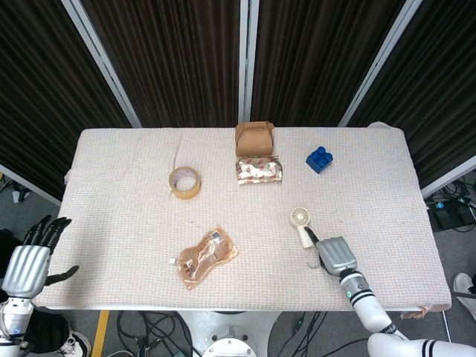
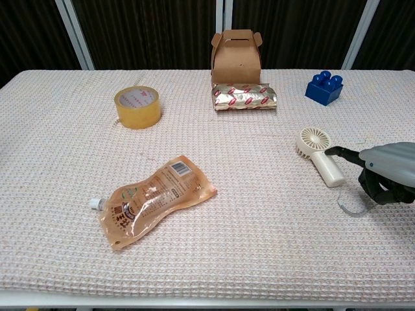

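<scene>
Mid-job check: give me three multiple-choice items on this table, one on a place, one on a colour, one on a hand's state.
1. Where is the fan?
A. beside the tape roll
B. just ahead of the right hand
C. on the box

2. What colour is the toy brick?
A. red
B. green
C. blue

3. How is the left hand?
A. open, off the table's edge
B. gripping the pouch
C. pressing the tape

Answers:
1 B: the fan lies by the right hand, a fingertip at its handle.
2 C: the brick is blue.
3 A: the left hand holds nothing, fingers spread, beside the table.
</scene>
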